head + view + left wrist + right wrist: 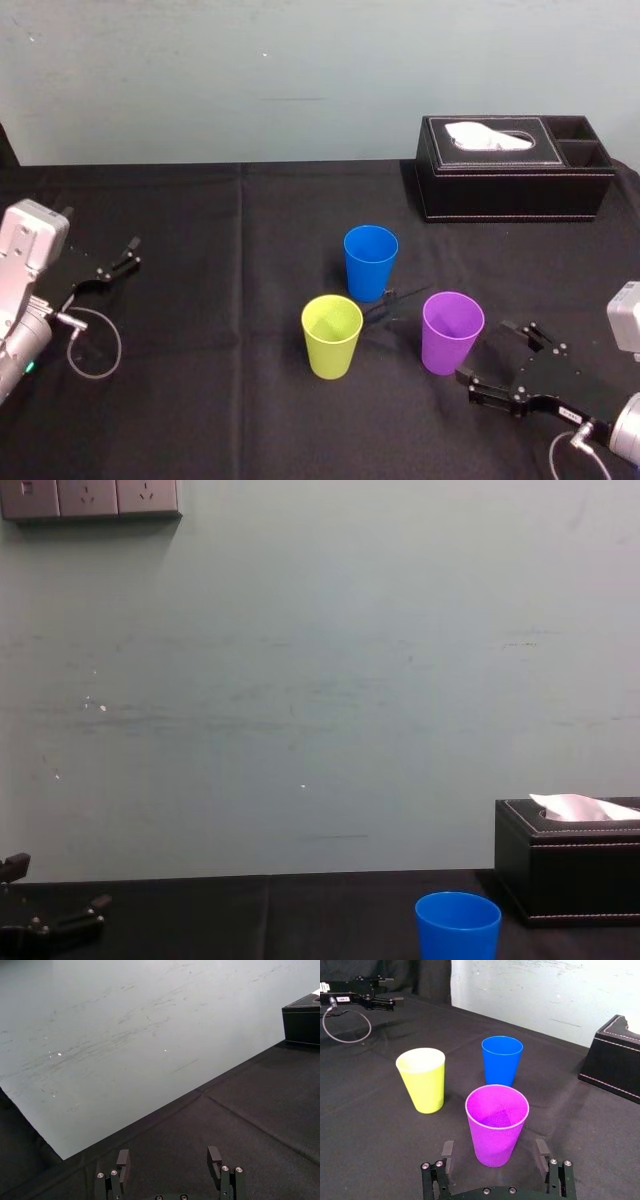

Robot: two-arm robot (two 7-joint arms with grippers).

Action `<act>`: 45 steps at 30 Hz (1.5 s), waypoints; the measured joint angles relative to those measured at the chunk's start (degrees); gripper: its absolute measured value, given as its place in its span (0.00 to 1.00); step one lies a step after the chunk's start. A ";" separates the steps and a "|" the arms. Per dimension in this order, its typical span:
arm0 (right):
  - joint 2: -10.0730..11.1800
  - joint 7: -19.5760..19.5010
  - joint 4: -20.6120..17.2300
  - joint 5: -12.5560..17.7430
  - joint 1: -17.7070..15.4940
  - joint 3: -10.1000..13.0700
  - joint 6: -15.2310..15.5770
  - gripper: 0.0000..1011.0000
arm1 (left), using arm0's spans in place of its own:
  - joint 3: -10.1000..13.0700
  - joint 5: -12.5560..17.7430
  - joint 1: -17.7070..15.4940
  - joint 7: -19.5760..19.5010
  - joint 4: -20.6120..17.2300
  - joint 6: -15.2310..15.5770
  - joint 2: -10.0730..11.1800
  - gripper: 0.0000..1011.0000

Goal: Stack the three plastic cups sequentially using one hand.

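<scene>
- Right gripper sits low at the near right of the black tablecloth. Its fingers are spread wide and hold nothing. The purple cup stands just ahead of the gap, and I see no contact with either pad.
- Left gripper rests at the far left of the cloth, also spread apart and empty, well apart from the cups.
- All three cups stand upright with mouths up, and none is nested. The blue cup is farthest back, the yellow-green cup is near left and the purple one near right. They are close together but not touching.
- I judge these cups to be very light, thin-walled and smooth, so they should be slick against the pads. Being empty, they would tip or skid easily if a finger nudges one before the other arrives.
- The walls will likely flex under a hard squeeze, so I would close gently and stop at first firm contact.
- For the purple cup I would take hold across the wall, one finger on each side, in the upper half just under the rim. The rim should stiffen the plastic there.
- The taper gives flat pads a poor seat, so I expect some risk of the cup sliding in the grip.
- The tissue box sits at the far right back, clear of the work.
</scene>
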 joint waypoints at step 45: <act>-5.28 -1.13 6.49 -1.58 8.63 -5.09 2.24 0.99 | 0.00 0.00 0.00 0.00 0.00 0.00 0.00 1.00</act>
